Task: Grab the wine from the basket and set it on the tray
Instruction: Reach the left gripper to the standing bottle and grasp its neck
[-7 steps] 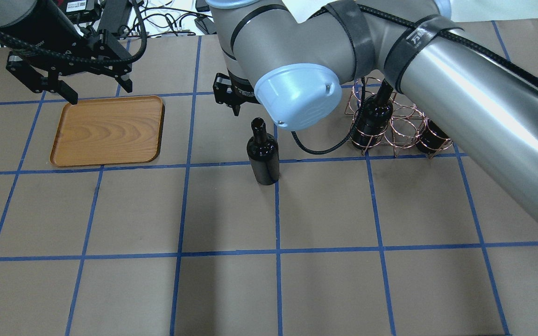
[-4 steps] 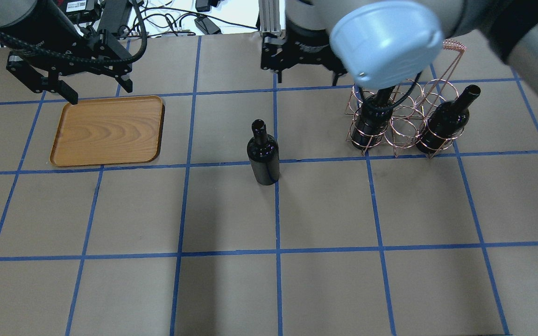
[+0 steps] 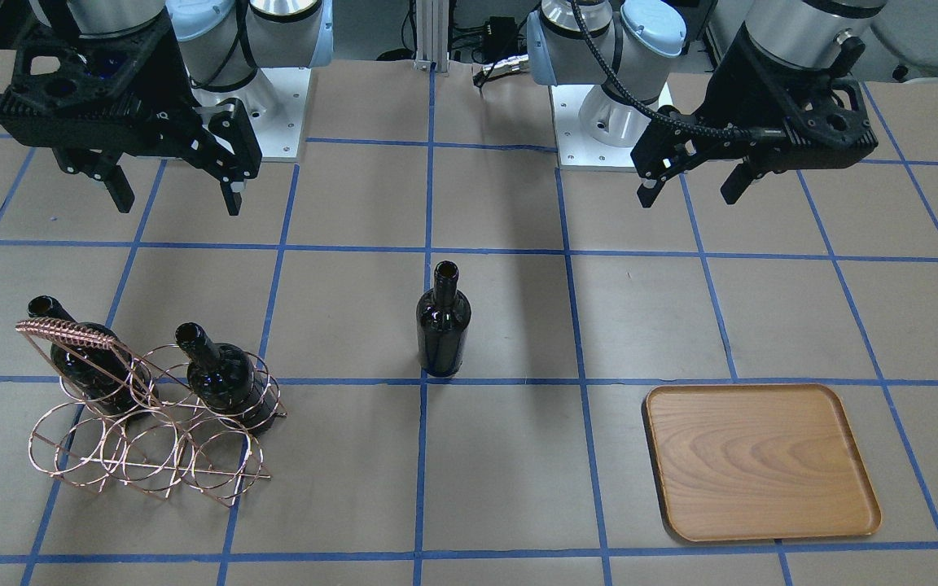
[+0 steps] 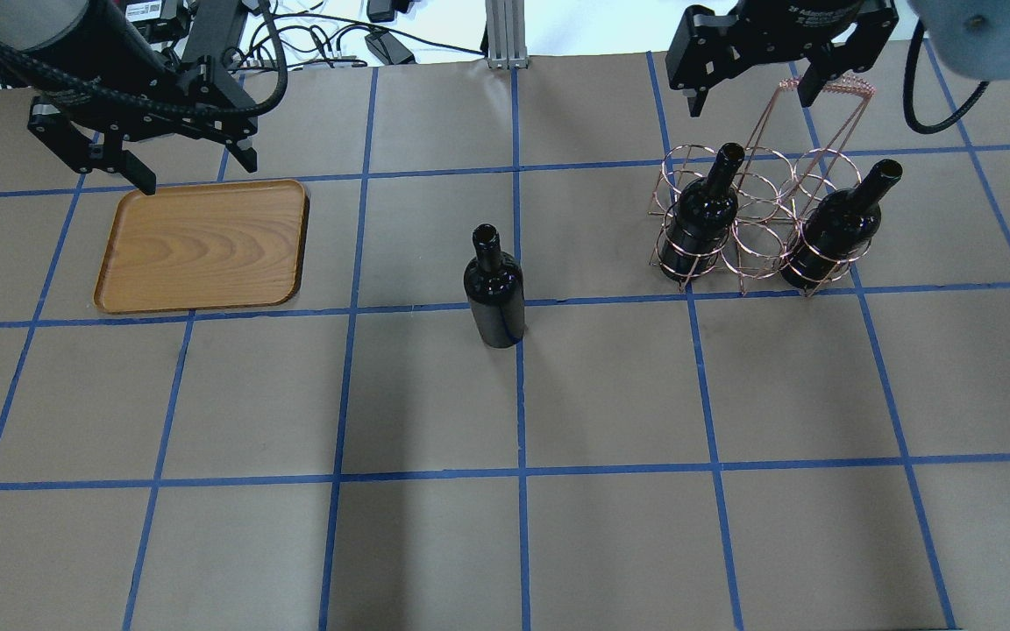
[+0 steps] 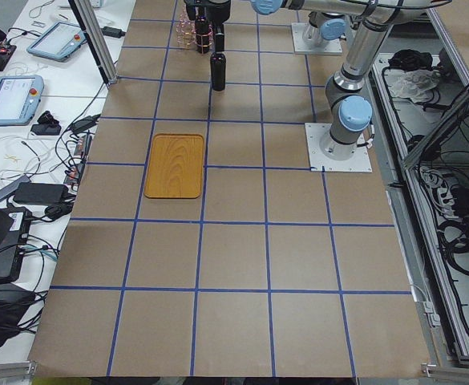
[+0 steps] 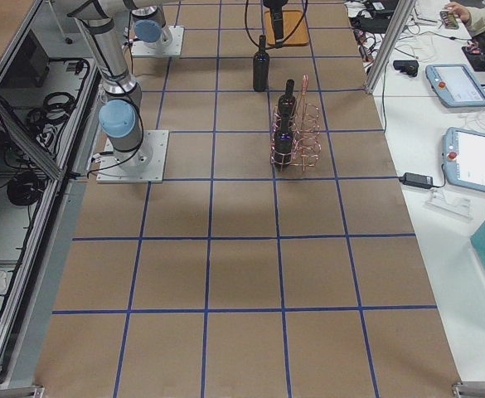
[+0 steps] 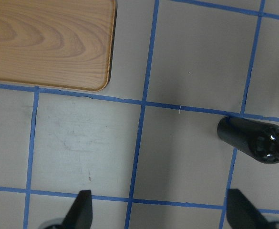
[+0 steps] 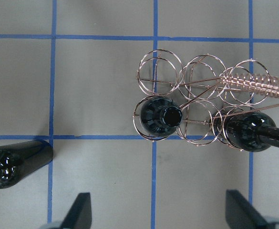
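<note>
- The left gripper (image 4: 195,171) hangs high over the desk (image 4: 610,394) near the tray (image 4: 202,245), fingers pointing down and spread wide, nothing between them.
- The right gripper (image 4: 750,98) is raised likewise beside the basket (image 4: 757,230), pointing down, its fingers wide apart and empty.
- One wine bottle (image 4: 494,289) stands upright on the desk, between tray and basket, apart from both and touched by neither gripper.
- Two more bottles (image 4: 698,219) (image 4: 834,228) sit in the basket's end rings, with the middle ring free.
- The tray has nothing on it.
</note>
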### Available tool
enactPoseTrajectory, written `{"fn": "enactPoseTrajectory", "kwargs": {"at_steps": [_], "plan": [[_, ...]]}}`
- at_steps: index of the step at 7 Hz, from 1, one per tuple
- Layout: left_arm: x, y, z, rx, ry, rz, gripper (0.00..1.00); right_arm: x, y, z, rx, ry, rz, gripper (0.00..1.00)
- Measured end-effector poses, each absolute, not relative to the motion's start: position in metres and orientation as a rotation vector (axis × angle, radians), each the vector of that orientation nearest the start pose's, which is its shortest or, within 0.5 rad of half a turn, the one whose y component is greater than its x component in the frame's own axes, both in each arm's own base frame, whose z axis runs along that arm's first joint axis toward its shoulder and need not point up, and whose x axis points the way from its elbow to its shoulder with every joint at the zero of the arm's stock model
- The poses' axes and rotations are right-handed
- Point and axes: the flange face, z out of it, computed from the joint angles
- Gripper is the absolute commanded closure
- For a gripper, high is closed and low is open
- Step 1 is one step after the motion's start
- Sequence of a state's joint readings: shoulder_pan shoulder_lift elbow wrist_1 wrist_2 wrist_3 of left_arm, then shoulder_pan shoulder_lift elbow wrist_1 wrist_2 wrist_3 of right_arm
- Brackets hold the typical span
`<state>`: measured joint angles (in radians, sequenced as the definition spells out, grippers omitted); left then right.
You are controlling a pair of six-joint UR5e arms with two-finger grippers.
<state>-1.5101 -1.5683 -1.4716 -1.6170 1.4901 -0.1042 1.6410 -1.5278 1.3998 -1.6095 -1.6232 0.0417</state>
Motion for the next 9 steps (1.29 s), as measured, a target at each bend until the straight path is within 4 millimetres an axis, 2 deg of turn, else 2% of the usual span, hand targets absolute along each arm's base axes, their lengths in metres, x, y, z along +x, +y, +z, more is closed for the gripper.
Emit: {"fn": "enactPoseTrajectory", "kwargs": {"at_steps": [1, 2, 3, 5, 6, 7, 9], "plan": [[-0.129, -0.511, 0.527, -0.292, 3.217, -0.116, 0.00, 0.160, -0.510, 0.556, -0.037, 3.175, -0.270, 0.00], [-0.155, -0.518, 0.516, -0.310, 3.222, -0.131, 0.00, 0.155, -0.511, 0.552, -0.022, 3.174, -0.266, 0.00], [-0.192, -0.520, 0.505, -0.325, 3.229, -0.130, 0.00, 0.146, -0.512, 0.545, 0.005, 3.179, -0.242, 0.00], [-0.280, -0.504, 0.474, -0.288, 3.227, -0.066, 0.02, 0.135, -0.504, 0.527, 0.050, 3.186, -0.121, 0.00], [-0.308, -0.500, 0.456, -0.278, 3.216, -0.016, 0.06, 0.132, -0.499, 0.521, 0.058, 3.186, -0.060, 0.00], [-0.323, -0.500, 0.438, -0.267, 3.205, 0.025, 0.06, 0.128, -0.496, 0.517, 0.068, 3.186, -0.023, 0.00], [-0.334, -0.512, 0.409, -0.248, 3.190, 0.063, 0.10, 0.124, -0.494, 0.512, 0.080, 3.188, -0.001, 0.00]]}}
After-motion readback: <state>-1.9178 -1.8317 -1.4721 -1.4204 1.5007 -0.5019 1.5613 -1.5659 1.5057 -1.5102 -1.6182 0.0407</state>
